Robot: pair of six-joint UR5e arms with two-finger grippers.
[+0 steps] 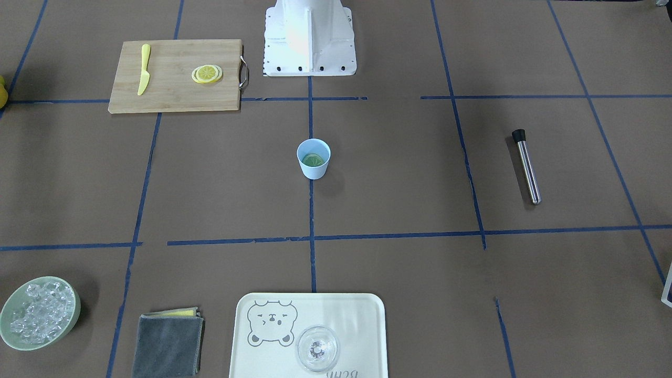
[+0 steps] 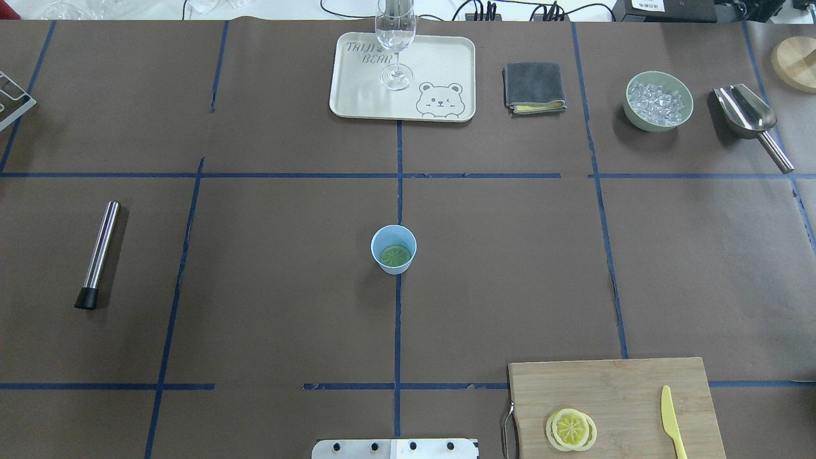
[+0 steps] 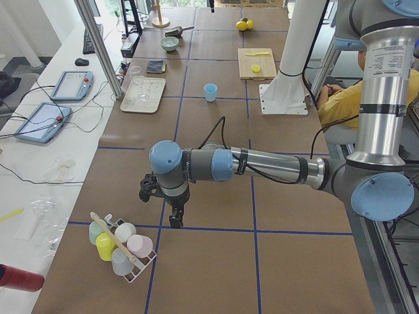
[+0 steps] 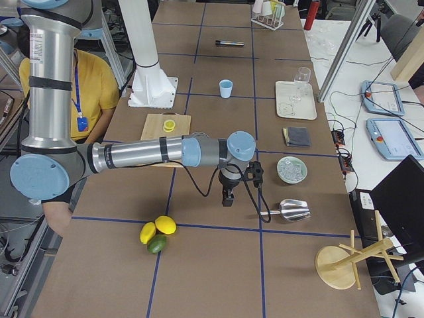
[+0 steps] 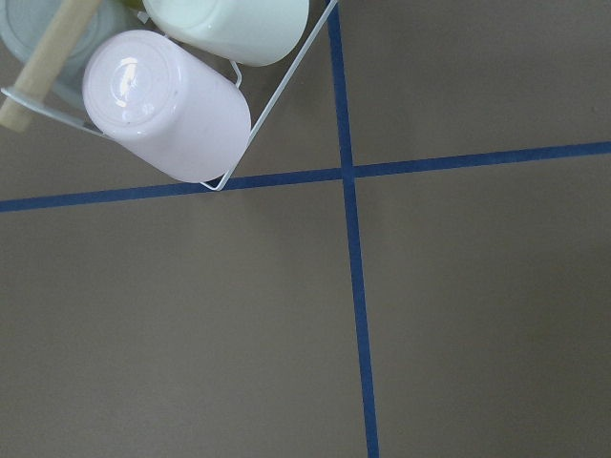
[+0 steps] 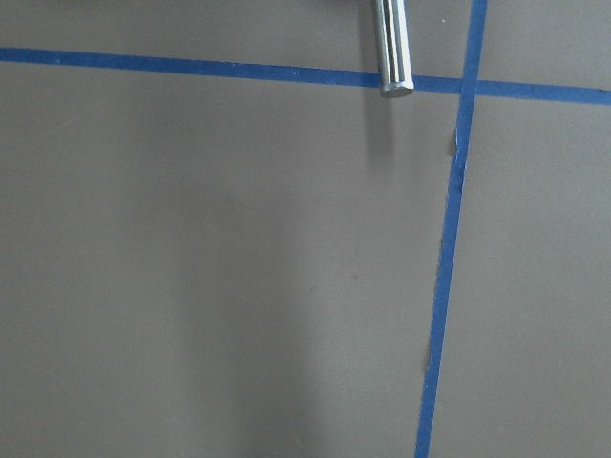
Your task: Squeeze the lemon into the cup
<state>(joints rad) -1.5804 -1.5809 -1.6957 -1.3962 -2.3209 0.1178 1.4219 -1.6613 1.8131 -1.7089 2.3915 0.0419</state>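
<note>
Nearest the robot's base: lemon (image 2: pixel 570 429), slices stacked and overlapping, lying flat on the cutting board (image 2: pixel 625 395), with the yellow knife (image 2: pixel 670 424) well apart on the same board. Risk: slices are thin and flush with the wood, so a pinch may lift two or skid one off. Mid-table: cup (image 2: pixel 394 249), upright and light-looking, with a greenish slice (image 2: pixel 395 256) already inside. An off-centre squeeze could drip outside or tip it. Table ends: left gripper (image 3: pixel 175 221) and right gripper (image 4: pixel 228 199), well apart from both; both are open.
</note>
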